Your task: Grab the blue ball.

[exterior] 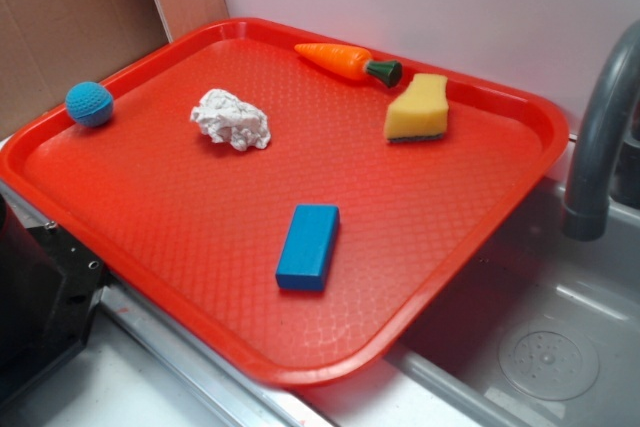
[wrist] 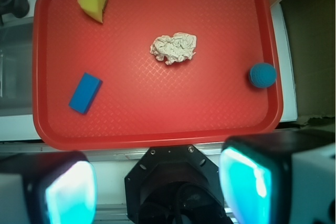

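The ball (wrist: 262,74) sits at the tray's (wrist: 157,129) edge, well apart from the gripper (wrist: 157,190), whose jaws stand wide and empty. Centre over it before you descend, minding the rim.

Fingers (wrist: 247,182) blurred, cut off at wrist frame btm; tap (exterior: 600,137) cropped.

Blue ball (exterior: 89,104) — tray's edge
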`<action>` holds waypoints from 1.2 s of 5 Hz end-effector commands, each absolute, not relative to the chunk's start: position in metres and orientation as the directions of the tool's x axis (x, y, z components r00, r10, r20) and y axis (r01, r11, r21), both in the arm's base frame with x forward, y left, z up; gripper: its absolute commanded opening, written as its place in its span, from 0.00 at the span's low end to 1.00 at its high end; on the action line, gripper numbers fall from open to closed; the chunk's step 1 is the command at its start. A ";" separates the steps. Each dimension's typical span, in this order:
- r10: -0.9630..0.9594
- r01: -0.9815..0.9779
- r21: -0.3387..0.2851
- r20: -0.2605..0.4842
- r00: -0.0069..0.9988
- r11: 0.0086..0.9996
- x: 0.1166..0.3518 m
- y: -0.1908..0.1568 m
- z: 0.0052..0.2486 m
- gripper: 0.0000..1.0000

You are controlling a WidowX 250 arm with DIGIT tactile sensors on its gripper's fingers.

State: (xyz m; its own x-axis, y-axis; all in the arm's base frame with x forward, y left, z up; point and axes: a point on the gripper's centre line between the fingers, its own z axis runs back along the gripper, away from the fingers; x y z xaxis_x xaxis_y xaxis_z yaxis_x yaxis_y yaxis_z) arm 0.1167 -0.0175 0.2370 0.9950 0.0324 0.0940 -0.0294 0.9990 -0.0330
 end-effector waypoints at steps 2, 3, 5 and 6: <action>0.242 -0.242 0.057 0.012 0.970 0.969 0.148 0.024 0.195 1.00; 0.474 -0.474 -0.010 0.019 0.880 0.880 0.177 0.064 0.164 1.00; 0.674 -0.679 0.026 0.097 0.732 0.734 0.171 0.091 0.158 1.00; 0.674 -0.679 0.026 0.097 0.732 0.734 0.171 0.091 0.158 1.00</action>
